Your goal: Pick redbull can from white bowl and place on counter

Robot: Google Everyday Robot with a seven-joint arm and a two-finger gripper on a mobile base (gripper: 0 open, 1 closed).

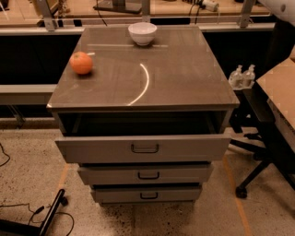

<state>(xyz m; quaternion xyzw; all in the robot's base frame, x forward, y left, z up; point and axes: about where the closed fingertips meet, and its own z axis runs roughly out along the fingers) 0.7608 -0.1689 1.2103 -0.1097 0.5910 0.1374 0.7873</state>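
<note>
Camera view, single frame.

- Gripper: not in the frame. Whether its fingers were spread or pressed together could not be told.
- Counter (184,73): glossy grey-brown top of a grey cabinet, centred in the frame. A thin curved streak of reflected light (143,85) ran across its middle.
- White bowl (142,33): stood upright on the counter at the far edge, roughly mid-width, resting on its narrow foot.
- Redbull can: not seen. Nothing rose above the bowl's rim, and the inside of the bowl was not visible from this angle, so the can's place could not be told.
- Orange fruit (81,62): sat on the counter near the left edge, well apart from the bowl, nearer and to the left of it.
- Top drawer (143,148): pulled out toward the near side, leaving a dark open gap under the counter. Middle drawer (145,174) and bottom drawer (146,194) sat below it, each set further back than the one above. All three had dark handles.
- Right of the cabinet: two small clear bottles (243,76) stood side by side on a dark surface, just beside the counter's right edge. A cardboard box lay further right, with a dark wheeled chair base (251,179) on the floor below.
- Speckled floor (27,156): a black bar (50,216) and a thin cable lay at the near left.
- Top right corner: a pale rounded shape (286,7), identity unclear.
</note>
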